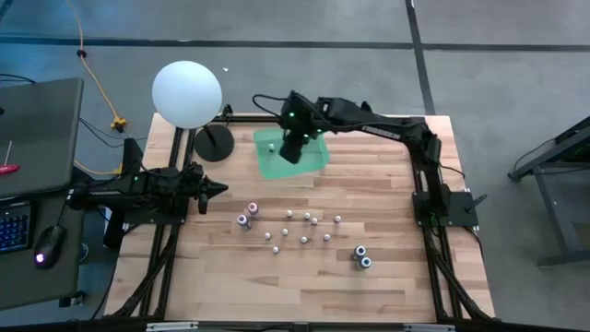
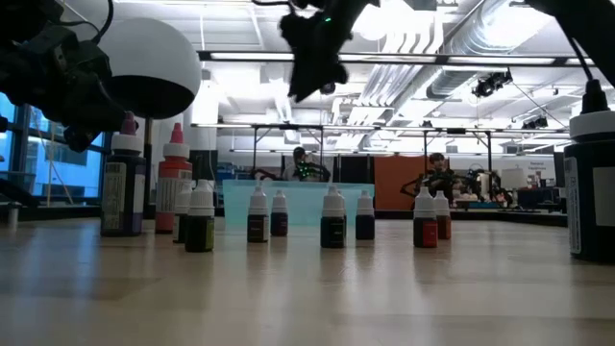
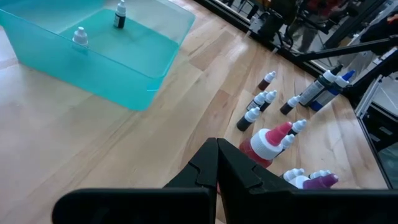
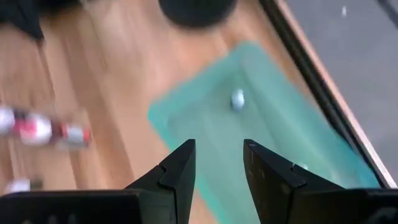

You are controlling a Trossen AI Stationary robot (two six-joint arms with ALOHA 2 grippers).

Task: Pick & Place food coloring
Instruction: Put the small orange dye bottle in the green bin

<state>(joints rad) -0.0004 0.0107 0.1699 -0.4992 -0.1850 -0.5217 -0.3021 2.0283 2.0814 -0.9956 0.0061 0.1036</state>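
Nearest the low camera: the loose food coloring bottles (image 2: 332, 219) stand upright in a scattered row mid-table, whitish caps, none touched. In the high view the same cluster (image 1: 304, 221) sits in the middle of the table (image 1: 387, 286), with two darker bottles (image 1: 361, 257) off toward the right side and a purple-bodied one (image 1: 244, 219) at the left end.

Left claw (image 3: 216, 163) is parked at the left edge of the table, fingers together, pointed toward the bottles, holding nothing. Idle.

Farther back: teal bin (image 1: 291, 151) near the far edge. Two small bottles already stand inside it (image 3: 79, 35), (image 3: 119, 15). Right claw (image 4: 219, 163) hovers above the bin, fingers apart with nothing between them; the teal floor and one white cap (image 4: 237, 99) show through the gap. Right wrist view is smeared, so I can't rule out something tiny at the tips, but it looks empty.

Behind that: white globe (image 1: 187, 93) on its black stand, not part of the job.

Read: a drop into the bin looks finished, so this is the gap between place and next pick. About a dozen bottles are still out.

Next move needs: right arm swings from over the bin to the cluster, picks a bottle on the bin side with clear space around it, and comes down cap-first with fingers straddling it. Spacing is tight in the middle, so a neighbour could get knocked.
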